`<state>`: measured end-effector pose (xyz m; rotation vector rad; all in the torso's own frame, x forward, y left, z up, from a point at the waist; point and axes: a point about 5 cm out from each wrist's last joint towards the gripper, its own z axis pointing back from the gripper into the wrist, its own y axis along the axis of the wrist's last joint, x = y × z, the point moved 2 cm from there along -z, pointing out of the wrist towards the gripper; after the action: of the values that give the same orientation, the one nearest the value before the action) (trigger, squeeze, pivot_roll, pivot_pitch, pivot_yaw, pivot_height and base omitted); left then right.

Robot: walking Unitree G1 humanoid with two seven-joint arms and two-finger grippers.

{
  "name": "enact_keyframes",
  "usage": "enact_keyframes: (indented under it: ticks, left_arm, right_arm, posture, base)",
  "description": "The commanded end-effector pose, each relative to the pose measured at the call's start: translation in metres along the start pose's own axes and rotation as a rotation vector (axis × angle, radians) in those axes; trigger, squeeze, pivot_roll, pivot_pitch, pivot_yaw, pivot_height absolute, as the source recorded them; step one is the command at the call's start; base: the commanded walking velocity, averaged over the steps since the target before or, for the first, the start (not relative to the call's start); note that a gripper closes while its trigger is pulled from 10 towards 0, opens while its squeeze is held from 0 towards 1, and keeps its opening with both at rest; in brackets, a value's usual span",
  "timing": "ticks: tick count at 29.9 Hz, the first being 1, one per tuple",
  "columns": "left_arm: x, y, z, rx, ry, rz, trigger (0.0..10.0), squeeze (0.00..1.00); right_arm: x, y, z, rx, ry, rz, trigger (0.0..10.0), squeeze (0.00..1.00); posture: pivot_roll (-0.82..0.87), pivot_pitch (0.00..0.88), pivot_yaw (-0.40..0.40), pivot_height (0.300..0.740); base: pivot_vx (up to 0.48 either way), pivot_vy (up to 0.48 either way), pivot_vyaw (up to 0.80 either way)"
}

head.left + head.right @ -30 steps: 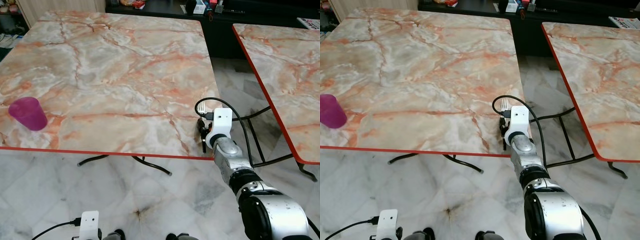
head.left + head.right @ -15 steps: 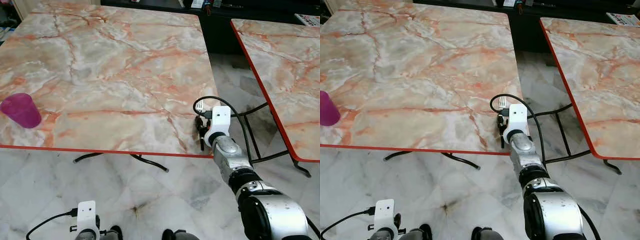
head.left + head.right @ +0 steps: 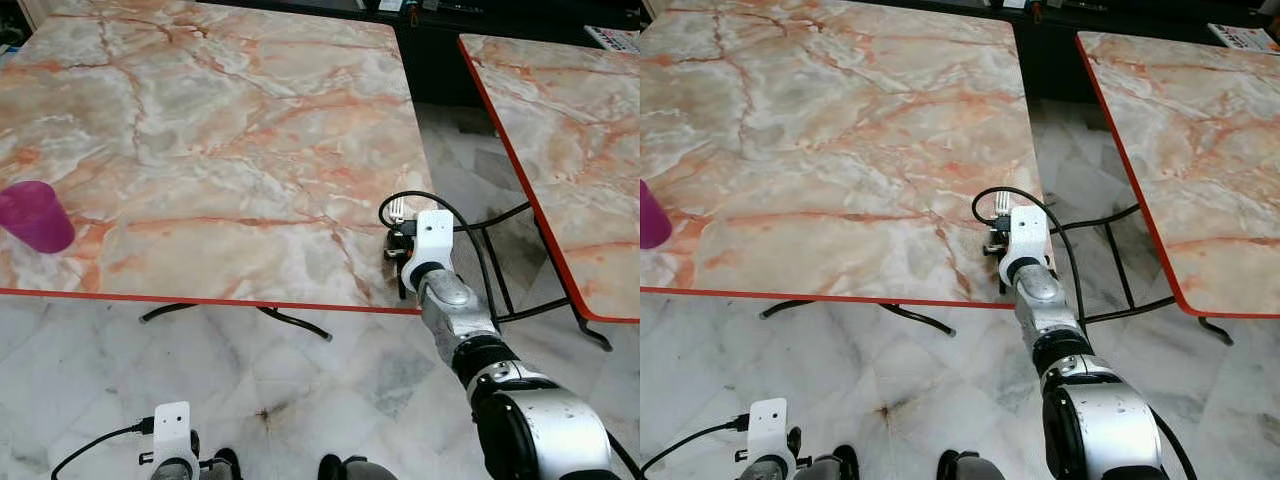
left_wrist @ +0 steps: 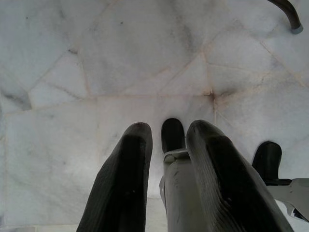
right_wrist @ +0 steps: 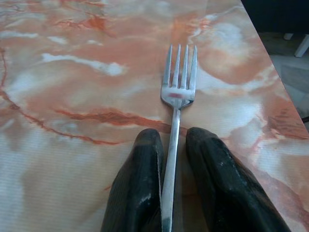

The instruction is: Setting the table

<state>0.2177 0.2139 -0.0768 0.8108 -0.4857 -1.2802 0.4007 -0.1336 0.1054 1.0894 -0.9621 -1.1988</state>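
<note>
A silver fork [image 5: 178, 92] lies with its handle between the two black fingers [image 5: 137, 188] of my right gripper [image 3: 398, 248], which is open around it. The fork's tines [image 3: 399, 209] point across the marble table [image 3: 230, 130] toward its far side, at the near right corner. The fork rests on the tabletop. A pink plastic cup [image 3: 35, 215] stands upright near the table's front left edge, far from the gripper. My left gripper [image 4: 169, 128] hangs idle over the floor, its fingers apart with nothing between them.
A second marble table [image 3: 560, 120] with a red edge stands to the right, across a narrow gap of tiled floor [image 3: 470, 150]. Curved black table legs [image 3: 290, 322] show under the near table. A dark cabinet [image 3: 440, 60] runs along the back.
The whole picture has shifted as the camera moved. My right gripper is still open around the fork at the same near right corner of the table.
</note>
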Motion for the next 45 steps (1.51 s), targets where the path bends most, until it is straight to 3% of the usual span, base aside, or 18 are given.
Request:
enact_keyframes:
  ticks: [1, 13, 21, 22, 25, 27, 33, 45]
  left_arm:
    - [0.001, -0.010, 0.003, -0.044, 0.003, 0.026, 10.0, 0.00]
    - [0.005, -0.001, -0.001, -0.037, -0.022, 0.029, 10.0, 0.00]
    - [0.006, 0.017, -0.007, -0.001, -0.034, 0.025, 10.0, 0.00]
    - [0.006, 0.019, -0.008, 0.002, -0.034, 0.025, 10.0, 0.00]
    - [0.006, 0.024, -0.010, 0.009, -0.037, 0.031, 10.0, 0.00]
    - [0.007, 0.028, -0.011, 0.011, -0.042, 0.030, 10.0, 0.00]
    - [0.014, 0.034, -0.012, 0.031, -0.064, 0.016, 10.0, 0.00]
    - [0.016, 0.047, -0.014, 0.070, -0.059, -0.038, 10.0, 0.00]
  right_arm:
    - [-0.004, -0.018, 0.003, -0.075, 0.021, 0.008, 0.0, 0.00]
    - [-0.010, -0.003, -0.001, -0.009, 0.048, -0.010, 0.0, 0.00]
    - [-0.009, 0.028, -0.004, 0.119, 0.040, -0.007, 0.0, 0.00]
    - [-0.010, 0.032, -0.004, 0.138, 0.038, -0.009, 10.0, 0.00]
    - [-0.011, 0.045, -0.004, 0.201, 0.046, -0.040, 10.0, 0.00]
    - [-0.014, 0.059, -0.003, 0.271, 0.063, -0.002, 10.0, 0.00]
    - [-0.015, 0.067, -0.001, 0.326, 0.058, 0.006, 10.0, 0.00]
    - [-0.003, 0.052, 0.008, 0.352, -0.012, -0.036, 10.0, 0.00]
  posture:
    - [0.06, 0.241, -0.150, 0.740]
    - [0.06, 0.211, -0.133, 0.740]
    - [0.05, 0.172, -0.107, 0.740]
    - [0.05, 0.167, -0.104, 0.740]
    - [0.05, 0.159, -0.097, 0.740]
    - [0.05, 0.145, -0.088, 0.740]
    - [0.04, 0.123, -0.071, 0.740]
    - [0.01, 0.105, -0.035, 0.740]
  base:
    - [0.000, 0.000, 0.00]
    - [0.000, 0.000, 0.00]
    - [0.000, 0.000, 0.00]
    - [0.000, 0.000, 0.00]
    - [0.000, 0.000, 0.00]
    - [0.000, 0.000, 0.00]
    - [0.000, 0.000, 0.00]
    - [0.000, -0.103, 0.00]
